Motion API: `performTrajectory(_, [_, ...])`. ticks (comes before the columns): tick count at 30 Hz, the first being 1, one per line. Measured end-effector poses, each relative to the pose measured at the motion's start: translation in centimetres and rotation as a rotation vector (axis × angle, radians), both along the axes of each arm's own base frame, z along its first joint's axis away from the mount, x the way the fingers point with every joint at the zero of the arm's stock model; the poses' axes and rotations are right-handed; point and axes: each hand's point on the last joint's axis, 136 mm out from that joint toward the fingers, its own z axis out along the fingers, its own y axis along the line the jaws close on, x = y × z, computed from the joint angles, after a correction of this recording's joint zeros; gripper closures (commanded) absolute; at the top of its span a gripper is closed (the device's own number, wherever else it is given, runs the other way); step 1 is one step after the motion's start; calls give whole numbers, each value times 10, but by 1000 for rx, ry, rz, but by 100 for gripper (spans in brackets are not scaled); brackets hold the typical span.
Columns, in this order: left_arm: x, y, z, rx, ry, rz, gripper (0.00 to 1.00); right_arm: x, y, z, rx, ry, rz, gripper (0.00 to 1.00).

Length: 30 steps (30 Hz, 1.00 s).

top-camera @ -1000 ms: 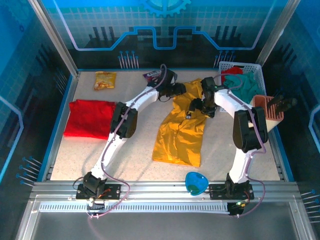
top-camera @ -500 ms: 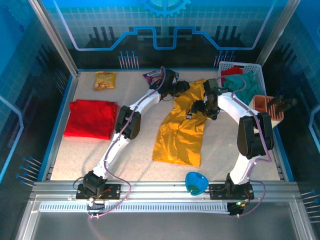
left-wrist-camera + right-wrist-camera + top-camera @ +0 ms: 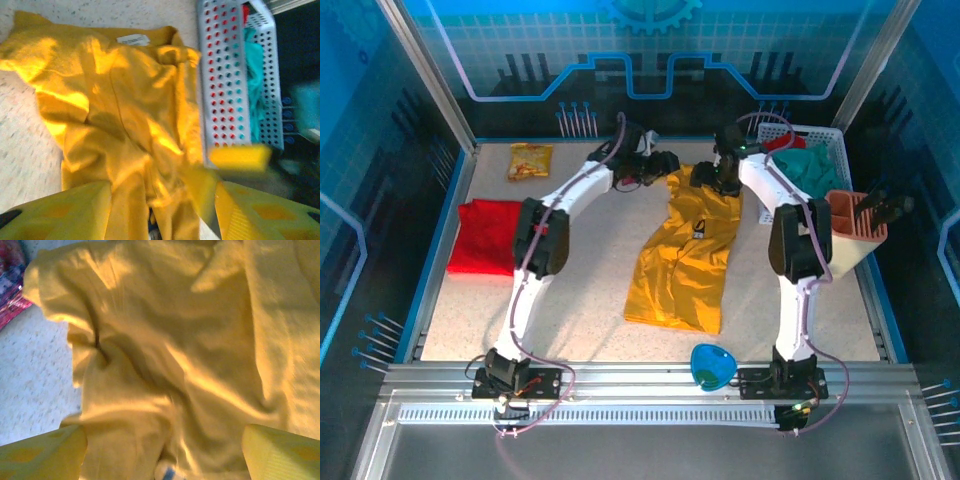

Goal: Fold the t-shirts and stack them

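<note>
Looking down from high on the near side of the yellow t-shirt [image 3: 685,265], taking in the whole table [image 3: 590,300]. Peering close over that shirt's far end from 2 wrists, overlapping there, and catching from the left wrist the white basket [image 3: 227,75] beside it.

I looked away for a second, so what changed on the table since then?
The left gripper and right gripper both moved toward the table's far edge, over the yellow t-shirt's far end, jaws open. The red t-shirt and snack packet stayed put.

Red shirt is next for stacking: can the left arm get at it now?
Probably yes. The red shirt lies uncovered on the left side of the table, with nothing on it; the left gripper only has to swing over from the yellow shirt.
</note>
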Motion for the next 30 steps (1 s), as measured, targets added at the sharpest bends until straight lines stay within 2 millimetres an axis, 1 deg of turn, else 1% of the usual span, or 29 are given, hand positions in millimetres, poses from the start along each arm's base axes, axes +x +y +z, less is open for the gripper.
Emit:
performTrajectory(2, [-18, 10, 27, 11, -42, -8, 42, 10, 4, -12, -31, 14, 21, 17])
performTrajectory(3, [-28, 14, 36, 18, -53, -12, 43, 15, 7, -18, -47, 23, 34, 17])
performTrajectory(4, [-39, 18, 42, 26, -60, -16, 43, 20, 10, -23, -66, 30, 45, 17])
performTrajectory(6, [-65, 28, 42, 54, -50, -18, 43, 31, 16, -32, -110, 38, 65, 17])
performTrajectory(7, [-76, 32, 37, 68, -39, -16, 43, 33, 18, -37, -130, 44, 73, 16])
performTrajectory(8, [-89, 38, 29, 91, -19, -15, 43, 34, 20, -42, -149, 55, 82, 16])
performTrajectory(13, [-147, 62, -26, 231, 100, -10, 43, 31, 17, -67, -216, 130, 87, 16])
performTrajectory(15, [-172, 68, -46, 303, 145, -19, 44, 32, 15, -68, -221, 136, 83, 16])
performTrajectory(18, [-200, 69, -63, 393, 182, -41, 45, 32, 6, -67, -235, 149, 67, 16])
performTrajectory(22, [-233, 68, -83, 485, 210, -78, 47, 39, -9, -71, -204, 162, 19, 16])
performTrajectory(24, [-248, 67, -95, 523, 227, -96, 48, 42, -24, -71, -181, 166, -21, 16])
performTrajectory(27, [-265, 65, -107, 569, 248, -115, 49, 47, -40, -70, -131, 173, -73, 16])
performTrajectory(29, [-272, 61, -113, 598, 251, -125, 50, 49, -46, -69, -96, 172, -97, 15])
performTrajectory(30, [-275, 60, -117, 617, 251, -132, 50, 50, -45, -69, -82, 172, -102, 15])
